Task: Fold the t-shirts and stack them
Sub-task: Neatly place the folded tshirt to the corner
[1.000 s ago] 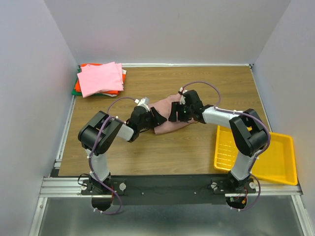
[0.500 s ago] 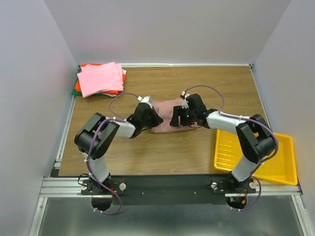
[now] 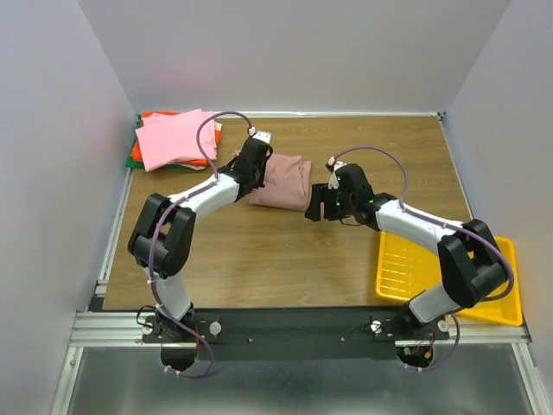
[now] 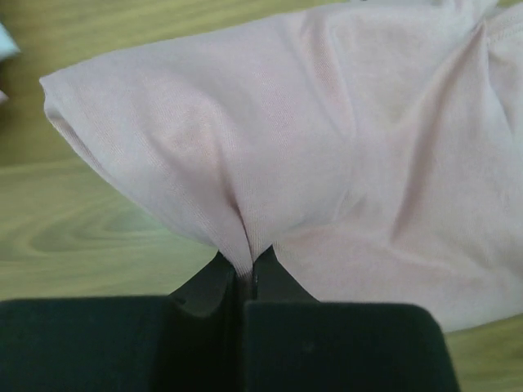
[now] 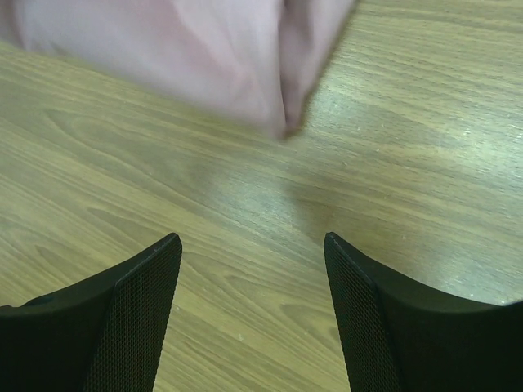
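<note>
A wood-grain counter (image 3: 285,259) filled the middle of the top view, its grain running from 9 o'clock to 3 o'clock. A yellow plastic tray (image 3: 501,303) with a ribbed floor sat at about 4 o'clock, overhanging the counter's right edge. Plain pale grey walls closed the space at 9 o'clock (image 3: 52,173), 12 o'clock (image 3: 285,52) and 3 o'clock (image 3: 510,112). An aluminium rail (image 3: 285,328) ran along the near edge at 6 o'clock.

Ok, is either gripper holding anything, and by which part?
The left gripper pinches the mauve-pink t-shirt by a bunched fold at its edge. The right gripper is open, holding nothing.
</note>
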`<state>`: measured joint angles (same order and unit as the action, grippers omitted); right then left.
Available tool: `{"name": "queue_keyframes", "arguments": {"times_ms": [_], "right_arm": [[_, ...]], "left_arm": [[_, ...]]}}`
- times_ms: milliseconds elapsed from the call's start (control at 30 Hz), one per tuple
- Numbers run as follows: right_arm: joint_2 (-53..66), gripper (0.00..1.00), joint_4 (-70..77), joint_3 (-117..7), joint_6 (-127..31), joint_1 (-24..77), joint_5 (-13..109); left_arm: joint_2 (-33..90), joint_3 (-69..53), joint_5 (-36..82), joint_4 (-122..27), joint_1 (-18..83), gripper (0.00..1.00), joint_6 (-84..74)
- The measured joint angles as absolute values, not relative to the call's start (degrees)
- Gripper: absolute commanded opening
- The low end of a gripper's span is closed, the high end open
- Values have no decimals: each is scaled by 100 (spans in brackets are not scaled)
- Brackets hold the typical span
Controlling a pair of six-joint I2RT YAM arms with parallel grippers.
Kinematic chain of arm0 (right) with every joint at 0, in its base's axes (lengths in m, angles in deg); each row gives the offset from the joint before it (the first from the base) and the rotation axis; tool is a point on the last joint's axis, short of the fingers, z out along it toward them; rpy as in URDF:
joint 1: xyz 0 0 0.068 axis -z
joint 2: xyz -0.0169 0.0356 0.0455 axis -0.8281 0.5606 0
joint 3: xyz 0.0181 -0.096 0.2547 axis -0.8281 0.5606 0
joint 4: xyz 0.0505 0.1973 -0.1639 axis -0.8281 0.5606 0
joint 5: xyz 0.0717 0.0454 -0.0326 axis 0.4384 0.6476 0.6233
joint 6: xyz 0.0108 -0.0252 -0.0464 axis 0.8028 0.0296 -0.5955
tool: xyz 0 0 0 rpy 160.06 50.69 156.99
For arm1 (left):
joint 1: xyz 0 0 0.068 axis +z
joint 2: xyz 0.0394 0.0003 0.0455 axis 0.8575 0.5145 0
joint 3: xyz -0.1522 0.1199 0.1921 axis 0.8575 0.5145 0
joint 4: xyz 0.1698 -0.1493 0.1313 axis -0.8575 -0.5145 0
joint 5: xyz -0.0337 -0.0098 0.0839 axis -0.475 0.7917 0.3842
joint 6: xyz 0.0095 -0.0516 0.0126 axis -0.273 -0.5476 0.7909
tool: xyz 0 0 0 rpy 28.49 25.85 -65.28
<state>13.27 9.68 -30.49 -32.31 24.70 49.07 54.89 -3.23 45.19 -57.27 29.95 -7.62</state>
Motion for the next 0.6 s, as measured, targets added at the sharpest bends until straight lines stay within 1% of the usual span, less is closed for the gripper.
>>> {"name": "queue_keyframes", "arguments": {"times_ms": [100, 267, 500, 600], "right_arm": [[1274, 78, 1003, -3034, -3255, 2470, 4854], [1274, 78, 1048, -2988, -3303, 2470, 4769], [1303, 78, 1081, -2970, -3377, 2470, 4758], [1360, 78, 1090, -2970, -3377, 2470, 4756]], "left_arm": [[5816, -961, 4938, -6238, 3024, 0, -235], [6212, -1431, 5319, -6773, 3131, 0, 395], [6337, -1975, 5308, -7257, 3575, 0, 902], [6313, -1921, 5076, -7226, 3701, 0, 876]]}}
